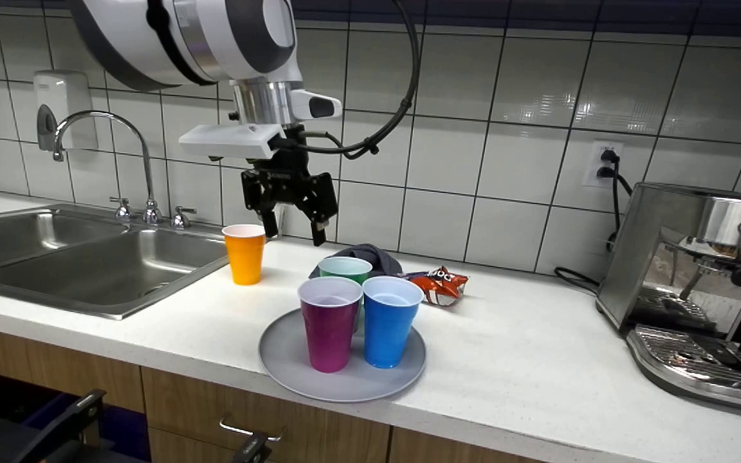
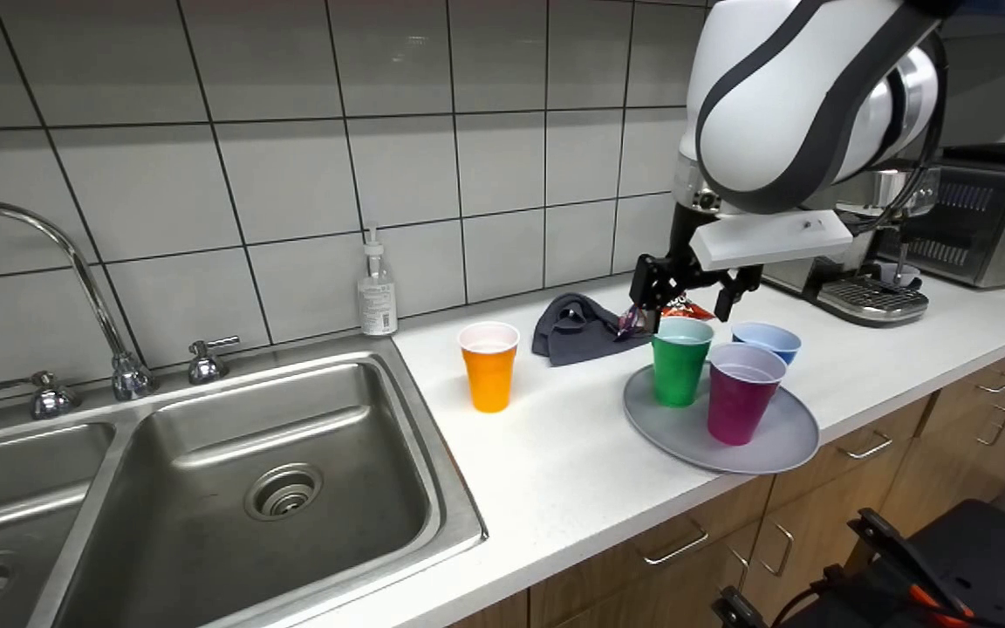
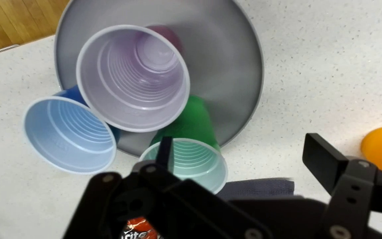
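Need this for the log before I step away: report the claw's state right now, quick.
Claw: open, jaws spread apart, holding nothing.

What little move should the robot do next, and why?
I'd probably ease the open, empty hand sideways toward the orange cup. That cup stands alone on the counter, while the purple cup, blue cup and green cup share the gray plate.

Wrist view downward; both exteriors face tiled wall (image 1: pixel 444 157).
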Available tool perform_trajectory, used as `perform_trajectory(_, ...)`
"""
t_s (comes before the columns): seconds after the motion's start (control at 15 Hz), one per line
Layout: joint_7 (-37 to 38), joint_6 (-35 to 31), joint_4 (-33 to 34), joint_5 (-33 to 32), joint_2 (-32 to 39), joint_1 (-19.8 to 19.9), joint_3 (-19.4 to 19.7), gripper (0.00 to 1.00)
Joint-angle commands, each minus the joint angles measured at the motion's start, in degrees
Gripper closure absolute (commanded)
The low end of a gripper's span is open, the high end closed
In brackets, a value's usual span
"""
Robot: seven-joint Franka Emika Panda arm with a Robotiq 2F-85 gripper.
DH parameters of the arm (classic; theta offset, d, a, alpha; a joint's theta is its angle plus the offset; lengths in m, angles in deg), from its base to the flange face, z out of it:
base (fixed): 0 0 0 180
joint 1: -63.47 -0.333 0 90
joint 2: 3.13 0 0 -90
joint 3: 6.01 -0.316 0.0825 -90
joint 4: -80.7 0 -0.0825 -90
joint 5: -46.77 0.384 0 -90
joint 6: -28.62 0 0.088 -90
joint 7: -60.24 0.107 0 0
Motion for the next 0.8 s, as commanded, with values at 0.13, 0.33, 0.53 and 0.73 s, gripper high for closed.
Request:
perform_trajectory(0.13, 3.58, 0.99, 1.72, 2.77, 1.51, -1.83, -3.45, 0.00)
perform_trajectory(0.33, 6.06, 0.48, 3.06, 4.00, 3.12, -3.23, -4.88, 0.00)
perform_trajectory(0.53, 9.82, -0.08, 5.01, 3.46, 5.24, -4.10, -6.20, 0.00)
perform_trajectory(0.73, 13.60, -0.17, 7.45, 2.41, 7.64, -4.85, -6.94, 0.00)
